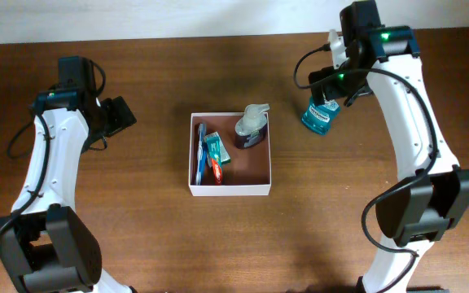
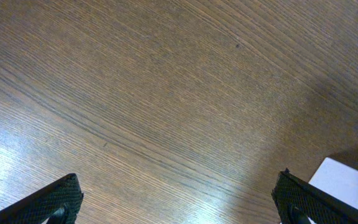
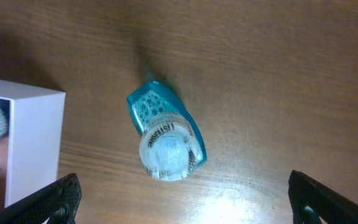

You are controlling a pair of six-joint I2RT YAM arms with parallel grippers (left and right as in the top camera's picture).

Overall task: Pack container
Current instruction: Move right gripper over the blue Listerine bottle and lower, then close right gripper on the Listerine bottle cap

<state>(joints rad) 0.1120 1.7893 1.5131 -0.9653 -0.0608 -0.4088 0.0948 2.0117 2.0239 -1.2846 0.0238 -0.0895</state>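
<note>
The white-walled container point(image 1: 230, 190) sat mid-way across the table point(image 1: 153, 236), partly filled with toiletries point(image 1: 212, 155); the right gripper point(image 3: 182, 204) hung wide open over a blue bottle point(image 3: 165, 143) standing to the container's right — apparently poised to grasp it — while the left gripper point(image 2: 179, 200), open and empty, hovered well left.

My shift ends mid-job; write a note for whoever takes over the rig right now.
Left gripper: open, empty, above the bare brown wooden table, left of the square white-walled container with reddish-brown floor.
Right gripper: open, above the upright teal plastic mouthwash bottle, fingers clear of it.
Done: clear pump bottle, blue toothbrush and green-and-red toothpaste tube are inside the container.
To do: the mouthwash bottle stands on the table right of the container; grasp it and place it inside.
</note>
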